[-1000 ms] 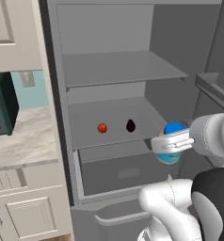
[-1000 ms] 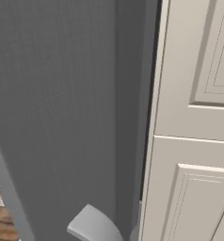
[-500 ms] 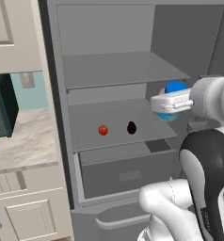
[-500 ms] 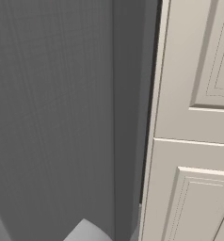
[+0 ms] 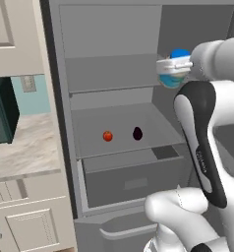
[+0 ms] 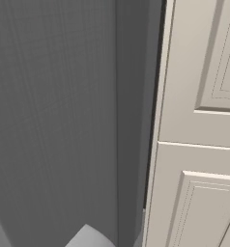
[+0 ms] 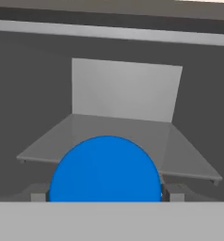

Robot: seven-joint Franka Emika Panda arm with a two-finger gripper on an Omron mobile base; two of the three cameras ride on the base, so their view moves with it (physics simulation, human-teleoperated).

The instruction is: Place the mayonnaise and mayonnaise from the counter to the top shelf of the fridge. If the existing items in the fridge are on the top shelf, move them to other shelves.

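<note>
The gripper [image 5: 174, 69] pinches a mayonnaise jar [image 5: 174, 75] by its sides, blue lid [image 7: 106, 170] toward the hand camera, and holds it in the air at the right front of the open fridge [image 5: 60, 123], level with the top shelf [image 5: 114, 78]. In the hand view that shelf [image 7: 118, 136] spreads out bare just beyond the lid. One shelf lower, a small red-orange fruit [image 5: 107, 136] and a dark purple egg-shaped one [image 5: 137, 133] sit near each other, above the boxy drawer [image 5: 133, 179]. The marbled surface [image 5: 20, 147] lies left of the fridge.
</note>
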